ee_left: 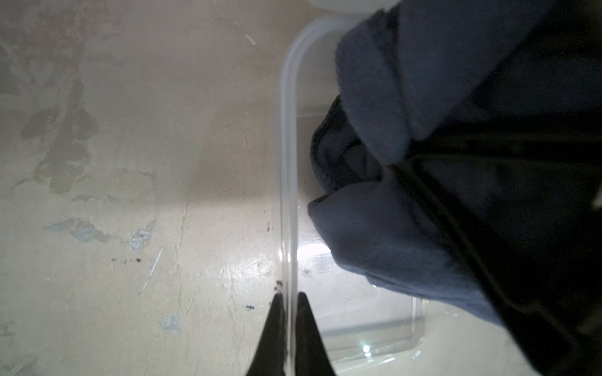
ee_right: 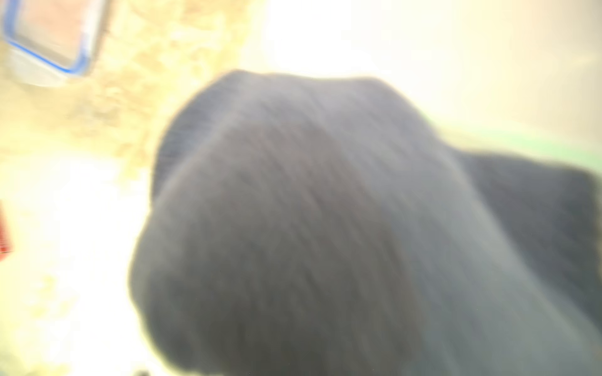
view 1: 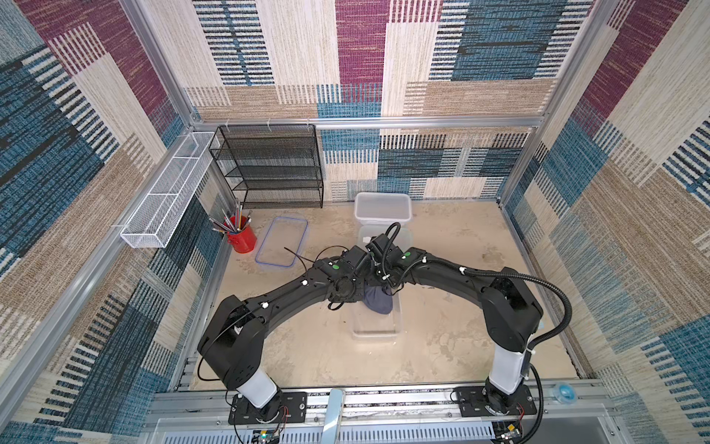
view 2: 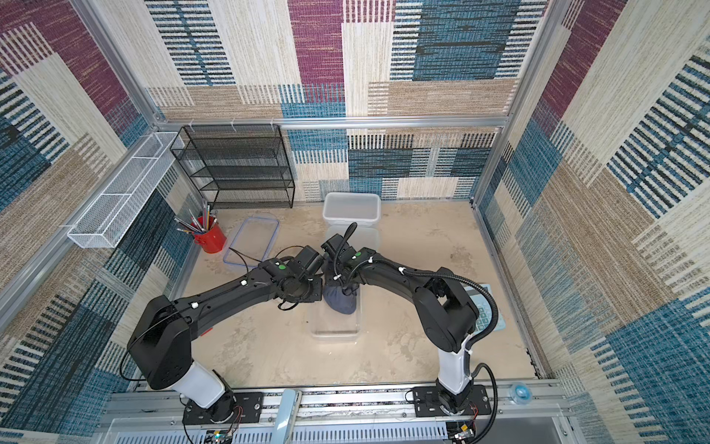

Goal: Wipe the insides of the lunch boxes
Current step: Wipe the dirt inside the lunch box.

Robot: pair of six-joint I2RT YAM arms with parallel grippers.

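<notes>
Pinching the rim of the clear lunch box tight between its fingertips, the left hand steadies it while the right hand, closed on the grey cloth, works inside just beside it, with the deep lunch box and smaller lunch box beyond both hands apparently not yet wiped.

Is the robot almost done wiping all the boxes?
Not yet. Nothing shows a finished box. Right now the left jaws pinch the wall of the clear box while the right jaws hold the grey cloth inside it. The deep box and the small box behind have no cloth in them.
</notes>
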